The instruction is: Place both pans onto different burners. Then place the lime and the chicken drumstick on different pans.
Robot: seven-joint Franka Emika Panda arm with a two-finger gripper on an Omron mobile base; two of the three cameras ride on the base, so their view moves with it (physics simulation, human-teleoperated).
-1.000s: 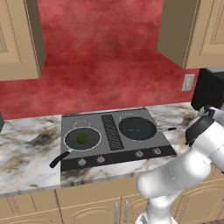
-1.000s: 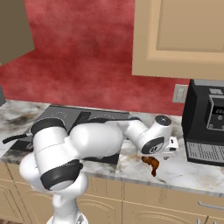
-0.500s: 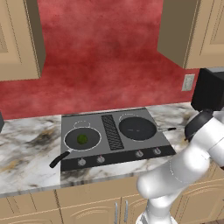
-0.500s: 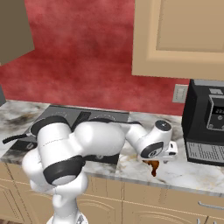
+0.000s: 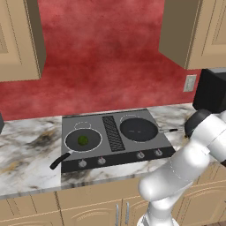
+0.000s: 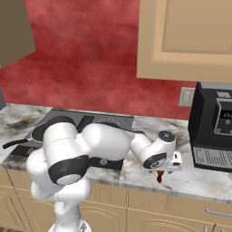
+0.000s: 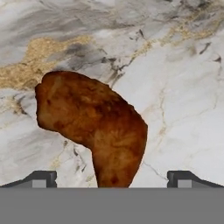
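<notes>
Left base view: a grey cooktop is set into the marbled counter below a red wall. Two black pans sit on separate burners. The left pan holds the lime at its centre, and its long handle points toward the counter's front edge. The right pan has nothing in it; its handle extends to the right. A ribbed grille lies between the two burners.

Right base view: the white arm reaches low over the counter to the right of the cooktop, beside a dark coffee machine. The gripper points down at the chicken drumstick, which lies on the counter just beneath it, well apart from both pans.

Hand view: the chicken drumstick rests on the marble surface with its broad end toward the upper left of this view and its tapered end toward the bottom. The two dark fingertips stand on either side of the tapered end; the jaws are spread wide, not touching the drumstick.
</notes>
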